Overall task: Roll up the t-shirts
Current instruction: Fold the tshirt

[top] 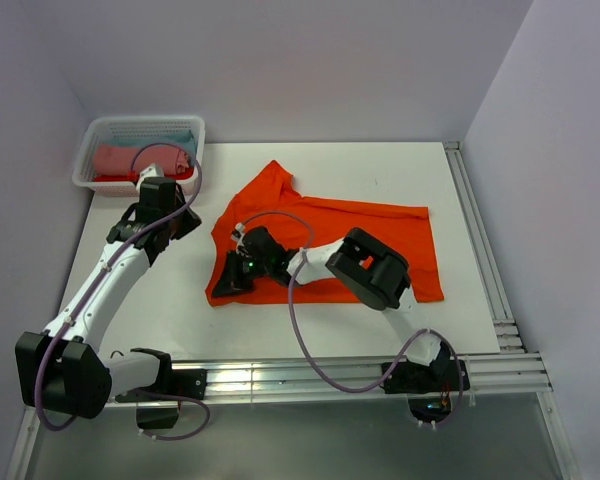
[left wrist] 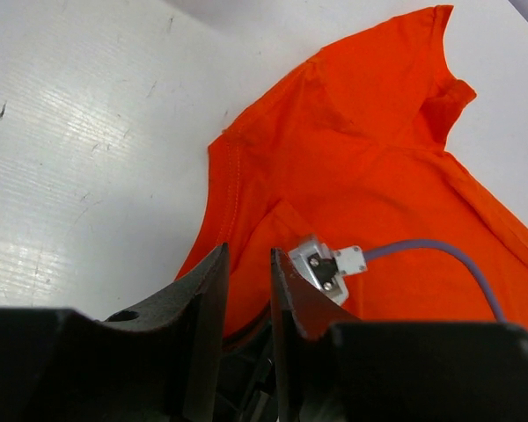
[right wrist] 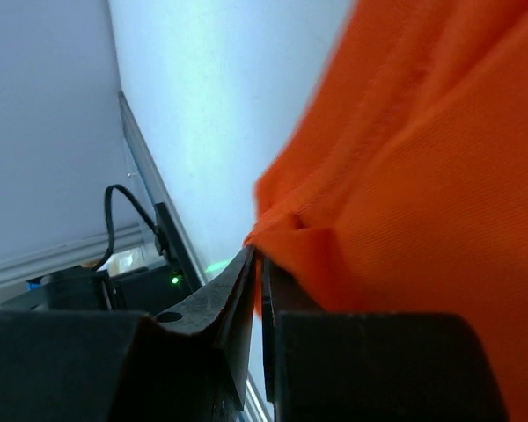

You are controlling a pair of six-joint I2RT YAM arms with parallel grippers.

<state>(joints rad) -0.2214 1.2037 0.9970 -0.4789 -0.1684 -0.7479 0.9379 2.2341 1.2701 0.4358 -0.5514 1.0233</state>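
On the counter (top: 380, 165), the orange t-shirt (top: 400, 230) lies spread, light and floppy; right gripper (right wrist: 257, 255) pinches its near-left corner, left gripper (left wrist: 246, 255) narrowly parted, empty, just beside, so grab edges, not middle.

You see a plain bright orange shirt (top: 330, 240) on a white table (top: 180, 300), a salmon-pink roll (top: 120, 160) and light blue cloth (top: 180, 137) in a white lattice basket (top: 145, 119); the cables (top: 293, 310) are purple.
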